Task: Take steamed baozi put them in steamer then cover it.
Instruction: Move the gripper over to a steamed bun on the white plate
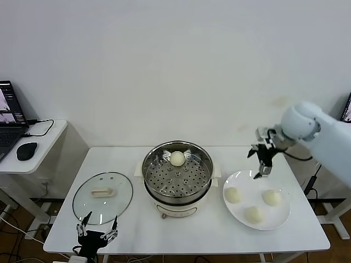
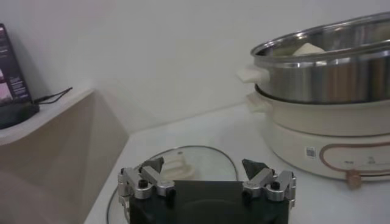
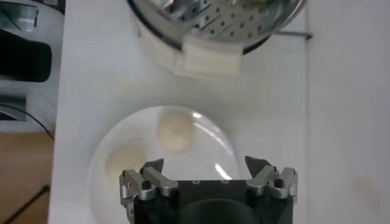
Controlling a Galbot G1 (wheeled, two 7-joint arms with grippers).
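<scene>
white table point(image 1: 219, 235) | white wall point(image 1: 175, 66) | side desk point(image 1: 33, 148) w/ laptop point(image 1: 10, 118)

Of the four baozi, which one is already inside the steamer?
The baozi lying on the perforated tray at the far side of the steamer. The other three still lie on the white plate to the steamer's right, below the open right gripper.

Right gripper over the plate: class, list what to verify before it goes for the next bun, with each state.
1. Right gripper open and empty: ok.
2. Buns left on the plate: ok, three.
3. Room on the steamer tray: ok, one bun at the back.
4. Lid off, lying beside the steamer: ok.
5. Left gripper out of the way at the table's near edge: ok.
</scene>
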